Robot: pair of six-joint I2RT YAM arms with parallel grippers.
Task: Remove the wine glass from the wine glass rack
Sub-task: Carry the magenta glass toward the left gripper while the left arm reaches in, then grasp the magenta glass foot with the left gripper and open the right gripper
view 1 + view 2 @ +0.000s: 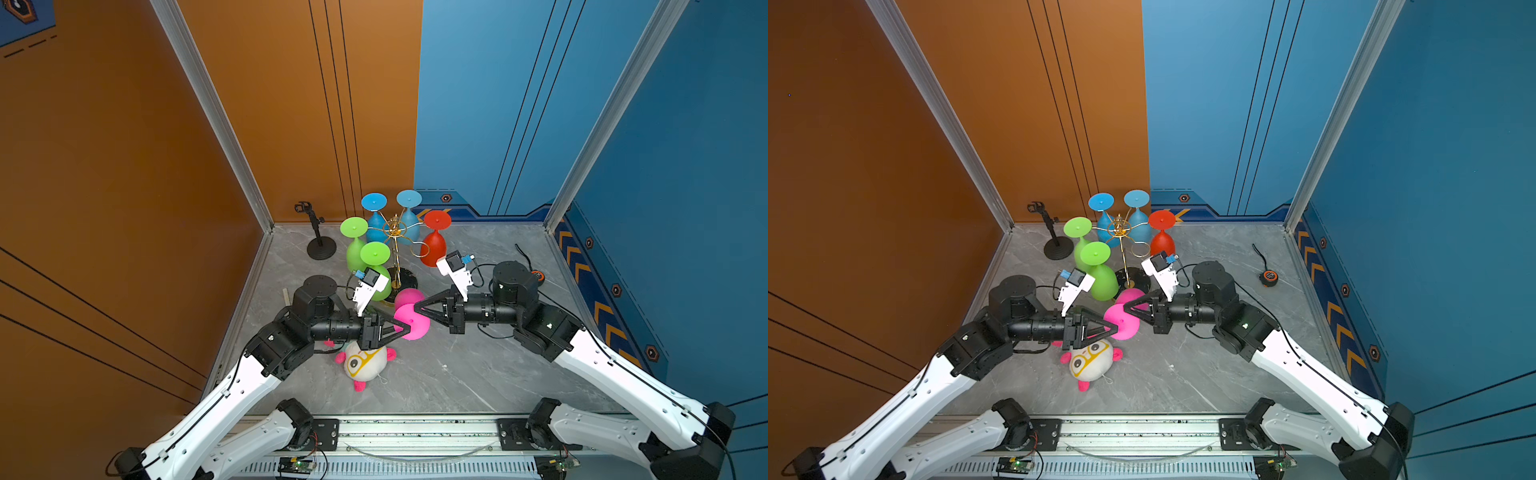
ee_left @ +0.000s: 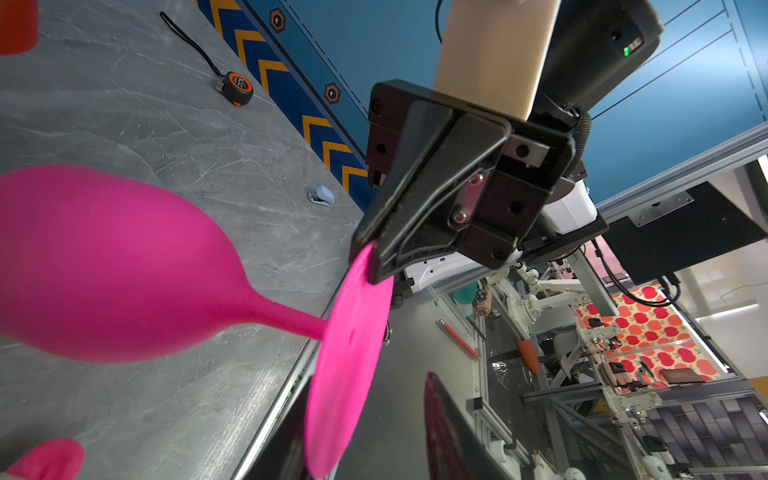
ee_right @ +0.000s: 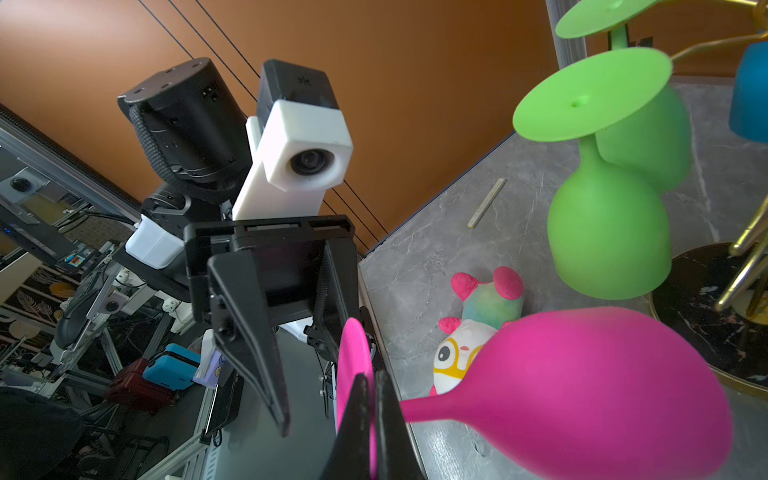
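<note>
Already clear of the wine glass rack [image 1: 396,257]: pink wine glass [image 1: 420,324], held sideways in the air above the worktop [image 1: 457,374], bowl toward the rack's black base, flat foot toward the near rail. Pinched edge-on at the foot's rim by the right gripper [image 1: 415,308], clenched tight on it. Flanked at the opposite rim by the left gripper [image 1: 408,329], jaws apart on either side of the disc and not yet gripping. Judged a hand-over, so: seat the left jaws square on the flat of the foot, well in from the edge; close firmly before loosening the right; avoid twisting the thin disc or levering the stem. Mind the plush toy [image 1: 365,361] just below and the green glasses [image 1: 376,266] hanging near the bowl.
</note>
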